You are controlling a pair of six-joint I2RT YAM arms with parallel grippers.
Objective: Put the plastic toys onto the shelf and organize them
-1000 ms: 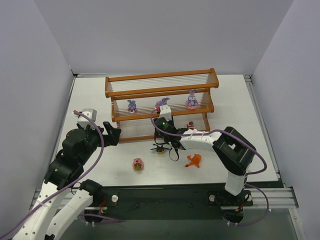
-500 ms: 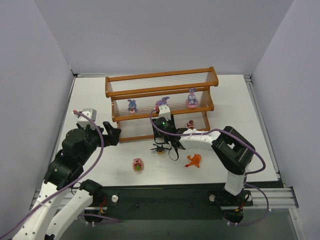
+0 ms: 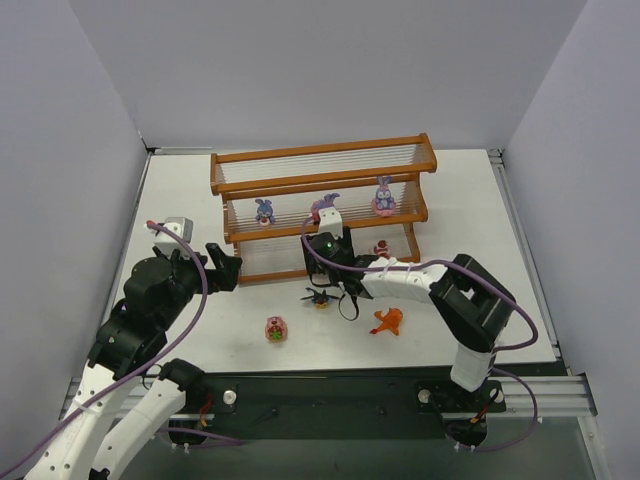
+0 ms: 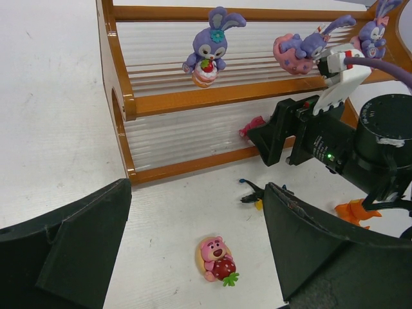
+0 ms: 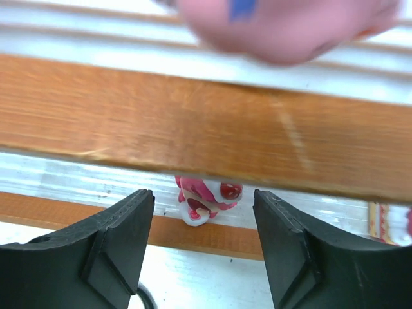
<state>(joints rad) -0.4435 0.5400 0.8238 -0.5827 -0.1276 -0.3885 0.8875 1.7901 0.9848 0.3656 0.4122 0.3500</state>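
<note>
Three toys on bench (image 3: 470, 200), top view: black winged toy (image 3: 320, 298), pink-red toy (image 3: 275, 329), orange toy (image 3: 387, 321); three on shelf (image 3: 322, 153) middle tier. Left wrist: left claw (image 4: 198, 193) wide, empty. Right wrist: right claw (image 5: 203, 196) parted, empty, facing red toy (image 5: 207, 201), bottom tier. Probably half done.

Top external: mounted high above and behind the robot, tilted down and forward; the whole table (image 3: 180, 200), the shelf (image 3: 320, 182), the left arm (image 3: 150, 300) and the right arm (image 3: 400, 282) are taken in from far off.
Left wrist: raised over the table's left part and faced at the shelf front from near; the left gripper (image 4: 196, 206) is framed along the bottom edge.
Right wrist: held very close under the shelf's middle rail (image 5: 193, 122) and faced forward and down; the right gripper (image 5: 203, 212) is framed below.
Shared, top and left wrist: shelf front, right arm, and the pink bear toy (image 3: 275, 329) on the table.
Shared, both wrists: the red-pink toy (image 5: 205, 195) on the lowest tier.
</note>
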